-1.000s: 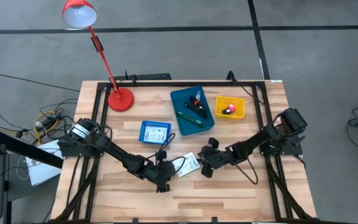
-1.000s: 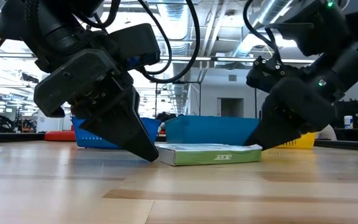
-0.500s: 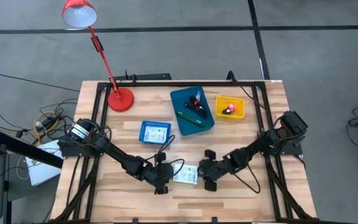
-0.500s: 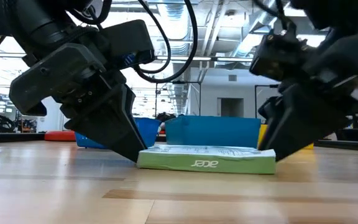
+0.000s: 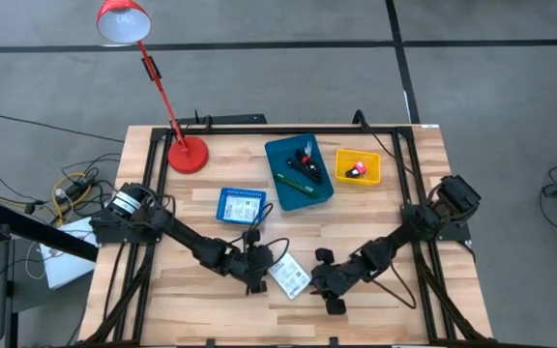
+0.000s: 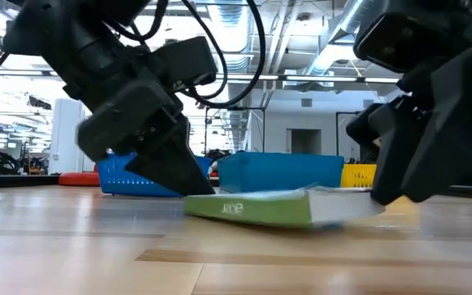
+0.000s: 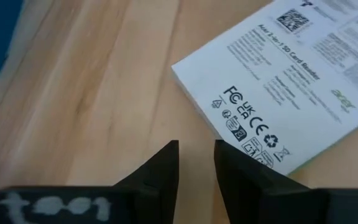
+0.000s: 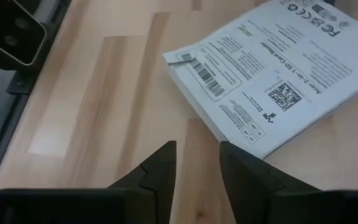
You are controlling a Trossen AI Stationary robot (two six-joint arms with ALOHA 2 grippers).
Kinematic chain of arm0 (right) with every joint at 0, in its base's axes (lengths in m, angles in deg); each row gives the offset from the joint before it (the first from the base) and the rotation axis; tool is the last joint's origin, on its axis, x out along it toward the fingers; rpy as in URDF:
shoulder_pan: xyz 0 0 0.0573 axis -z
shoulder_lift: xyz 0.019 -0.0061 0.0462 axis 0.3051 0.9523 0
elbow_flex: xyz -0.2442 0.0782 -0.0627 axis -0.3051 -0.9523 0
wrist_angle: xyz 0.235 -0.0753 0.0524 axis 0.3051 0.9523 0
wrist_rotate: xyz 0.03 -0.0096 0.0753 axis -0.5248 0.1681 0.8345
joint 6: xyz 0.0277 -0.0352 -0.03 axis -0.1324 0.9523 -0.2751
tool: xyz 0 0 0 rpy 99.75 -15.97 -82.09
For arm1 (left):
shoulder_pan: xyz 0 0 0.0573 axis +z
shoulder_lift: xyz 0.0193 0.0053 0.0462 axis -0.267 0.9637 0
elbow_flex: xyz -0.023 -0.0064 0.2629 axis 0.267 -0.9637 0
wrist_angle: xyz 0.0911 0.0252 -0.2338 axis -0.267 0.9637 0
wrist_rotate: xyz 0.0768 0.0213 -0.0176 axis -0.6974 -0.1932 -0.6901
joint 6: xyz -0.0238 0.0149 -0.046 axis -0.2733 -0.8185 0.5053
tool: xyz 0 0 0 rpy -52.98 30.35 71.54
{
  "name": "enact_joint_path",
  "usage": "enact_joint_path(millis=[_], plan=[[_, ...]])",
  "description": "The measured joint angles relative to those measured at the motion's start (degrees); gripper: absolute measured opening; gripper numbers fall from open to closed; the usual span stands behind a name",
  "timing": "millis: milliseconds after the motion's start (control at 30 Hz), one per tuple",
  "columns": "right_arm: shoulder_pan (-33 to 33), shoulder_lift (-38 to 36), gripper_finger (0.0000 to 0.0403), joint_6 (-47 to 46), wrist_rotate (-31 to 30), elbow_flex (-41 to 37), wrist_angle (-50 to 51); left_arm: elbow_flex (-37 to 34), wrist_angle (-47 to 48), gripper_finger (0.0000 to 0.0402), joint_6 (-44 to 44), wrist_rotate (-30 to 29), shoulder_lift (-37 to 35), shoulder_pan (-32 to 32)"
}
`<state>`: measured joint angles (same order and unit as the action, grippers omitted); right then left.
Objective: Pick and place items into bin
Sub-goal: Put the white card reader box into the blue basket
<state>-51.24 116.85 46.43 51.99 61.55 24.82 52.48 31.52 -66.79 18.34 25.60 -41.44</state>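
Note:
The white printed flat packet (image 5: 290, 278) lies on the wood near the table's near edge, and shows as a green-edged slab (image 6: 256, 209) in the low view. My left gripper (image 5: 259, 275) stands at its left side and my right gripper (image 5: 323, 282) at its right side, both low over the table with fingers shut to a narrow gap. The black pieces with red accents (image 5: 305, 159) and the green pen (image 5: 291, 183) lie in the blue bin (image 5: 277, 155). The pink bit (image 5: 359, 170) lies in the yellow bin (image 5: 341, 174). My left gripper pushes the packet's left edge (image 7: 244, 149) with the outer side of one finger (image 7: 247, 171), slanting down from the table's left. The packet lies flat on the table. My right gripper meets the packet's right edge (image 8: 250, 146) with the outer side of one finger (image 8: 257, 171), slanting down from the table's right.
A small blue basket (image 5: 242, 205) stands left of the blue bin. A red desk lamp has its base (image 5: 187, 153) at the far left of the table. A black frame (image 5: 259, 128) runs round the table. Bare wood lies near the near edge.
The packet has slid along the table toward the near edge and turned about, so a corner now faces the low camera. My right gripper has moved toward the near edge, following it. My left gripper has shifted slightly toward the packet.

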Motion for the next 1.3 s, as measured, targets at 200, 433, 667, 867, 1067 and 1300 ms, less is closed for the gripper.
enact_joint_path(millis=[200,433,667,867,1067,1300], plan=[[0.1,0.0,0.012,2.8,-0.4,0.0,-0.3,0.0,0.2,0.0094,0.0,-0.1,0.0,0.6],[0.4,-0.1,0.012,7.5,-0.8,1.7,-0.3,-0.1,0.2,0.0094,0.0,-0.1,0.0,0.7],[0.5,-0.2,0.012,14.2,-4.4,5.2,0.5,-0.1,0.3,0.0094,0.0,-0.2,0.0,0.7],[2.0,-0.3,0.012,15.9,-6.1,7.1,4.3,-0.2,0.5,0.0094,0.0,-0.6,0.0,0.7],[3.2,-0.3,0.012,18.9,-6.1,7.1,5.7,-0.2,0.6,0.0094,0.1,-0.9,0.0,0.7],[3.3,-0.3,0.012,23.0,-8.8,7.1,5.6,-0.2,0.8,0.0094,0.1,-0.9,0.0,0.7]])
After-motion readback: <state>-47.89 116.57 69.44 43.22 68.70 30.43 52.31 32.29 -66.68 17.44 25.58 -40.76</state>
